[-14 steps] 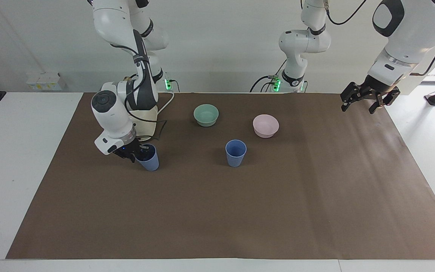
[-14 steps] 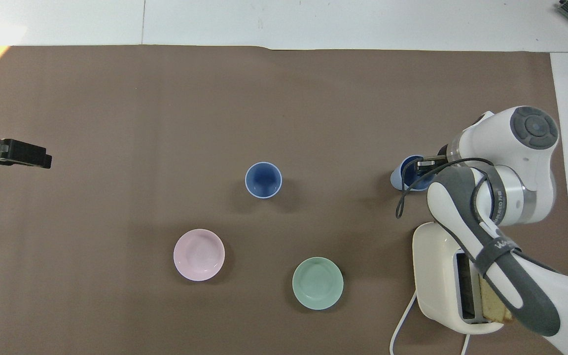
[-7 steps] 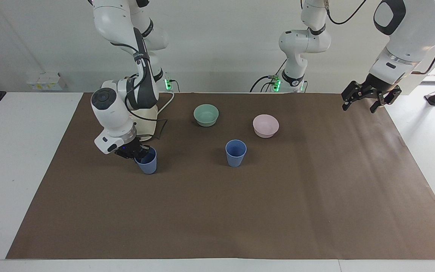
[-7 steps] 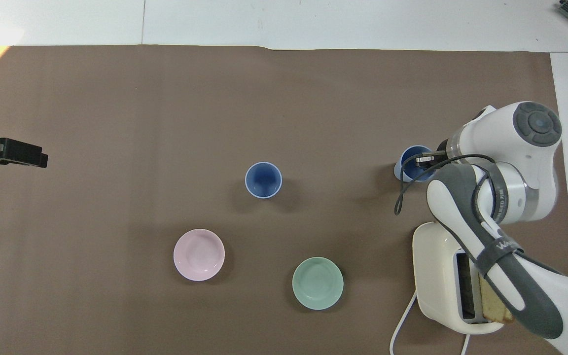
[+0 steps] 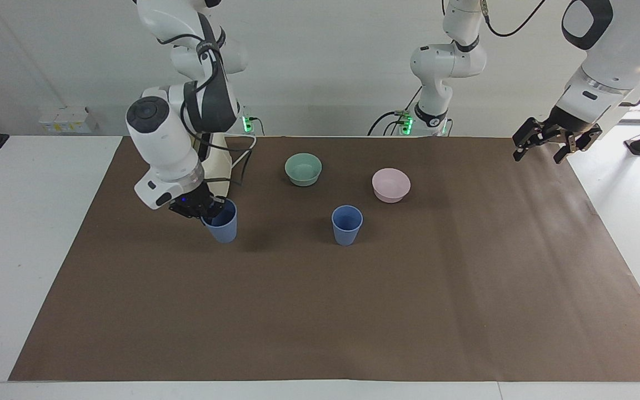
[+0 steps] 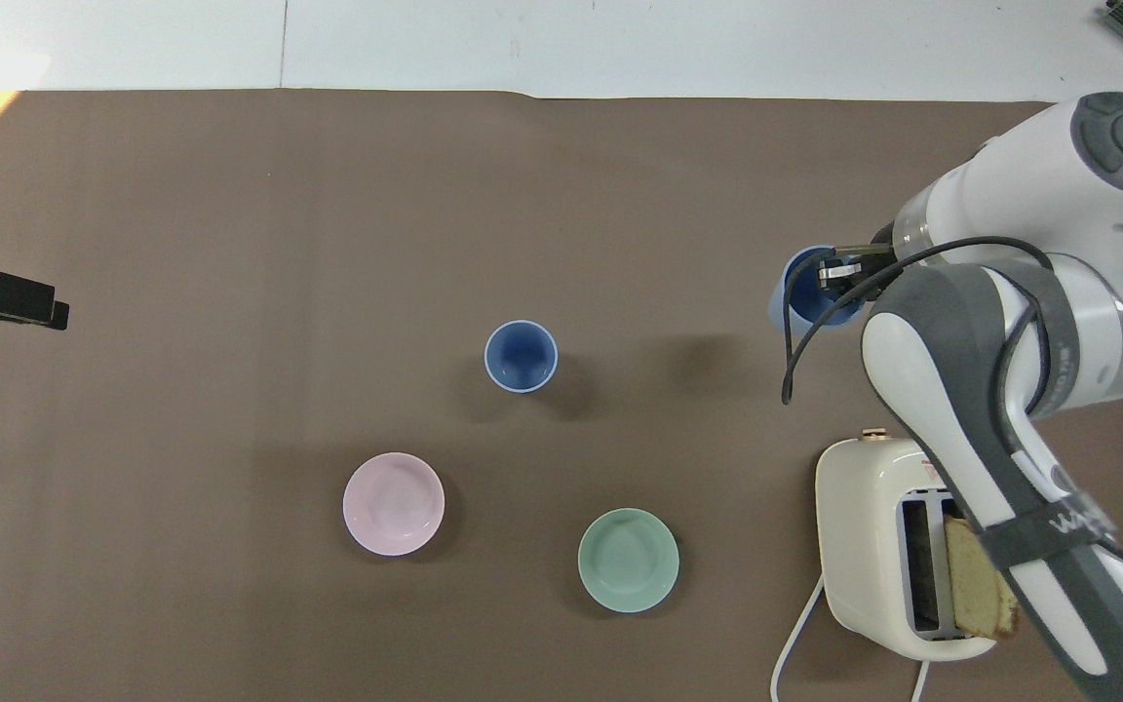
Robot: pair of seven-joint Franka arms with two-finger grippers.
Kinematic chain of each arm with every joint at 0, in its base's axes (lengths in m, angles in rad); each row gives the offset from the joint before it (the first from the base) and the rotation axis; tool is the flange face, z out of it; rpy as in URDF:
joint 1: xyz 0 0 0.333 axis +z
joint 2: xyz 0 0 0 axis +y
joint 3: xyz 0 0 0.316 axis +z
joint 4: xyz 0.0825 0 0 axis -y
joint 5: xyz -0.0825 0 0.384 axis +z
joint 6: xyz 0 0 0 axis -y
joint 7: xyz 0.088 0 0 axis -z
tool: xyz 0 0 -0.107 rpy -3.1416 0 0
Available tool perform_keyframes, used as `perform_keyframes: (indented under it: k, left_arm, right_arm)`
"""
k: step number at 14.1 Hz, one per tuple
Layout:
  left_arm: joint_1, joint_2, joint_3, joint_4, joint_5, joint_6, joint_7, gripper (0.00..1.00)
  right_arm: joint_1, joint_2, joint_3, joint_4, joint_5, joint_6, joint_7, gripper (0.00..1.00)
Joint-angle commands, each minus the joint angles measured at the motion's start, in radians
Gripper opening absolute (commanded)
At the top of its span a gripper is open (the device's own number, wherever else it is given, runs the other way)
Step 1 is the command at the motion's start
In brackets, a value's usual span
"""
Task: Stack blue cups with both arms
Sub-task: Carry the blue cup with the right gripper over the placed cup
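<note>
Facing view: one cup up, one cup down

The right claw (image 5: 204,211) pinched a blue cup's (image 5: 221,222) rim at left of frame, off the mat (image 5: 353,311). The other cup (image 5: 346,225) stood mid-frame. The left claw (image 5: 554,143) hung spread apart, upper right.

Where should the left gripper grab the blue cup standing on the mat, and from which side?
Judgement: pinch the rim of the standing blue cup from above, one finger inside and one outside. It stands upright, mouth open, and tapers downward, so a side grip could slip. The right gripper holds the other blue cup that way. The left gripper waits over the mat's edge.
</note>
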Motion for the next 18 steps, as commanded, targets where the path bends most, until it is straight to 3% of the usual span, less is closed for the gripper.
perform_keyframes:
  k: [1,5,9,18]
  left_arm:
    - [0.014,0.012,-0.015,0.035,0.008,-0.030,0.011,1.00]
    - [0.014,0.011,-0.015,0.032,0.008,-0.031,0.009,1.00]
    - [0.016,0.011,-0.014,0.032,0.006,-0.024,0.005,1.00]
    - [0.016,0.011,-0.015,0.030,0.008,-0.021,0.002,1.00]
  right_arm:
    - [0.026,0.018,0.039,0.122,0.002,-0.071,0.100,0.00]
    - [0.133,0.058,0.039,0.211,-0.001,-0.054,0.246,0.00]
    - [0.256,0.072,0.033,0.232,-0.009,-0.047,0.413,0.00]
    - [0.379,0.167,0.032,0.271,-0.038,0.041,0.571,0.00]
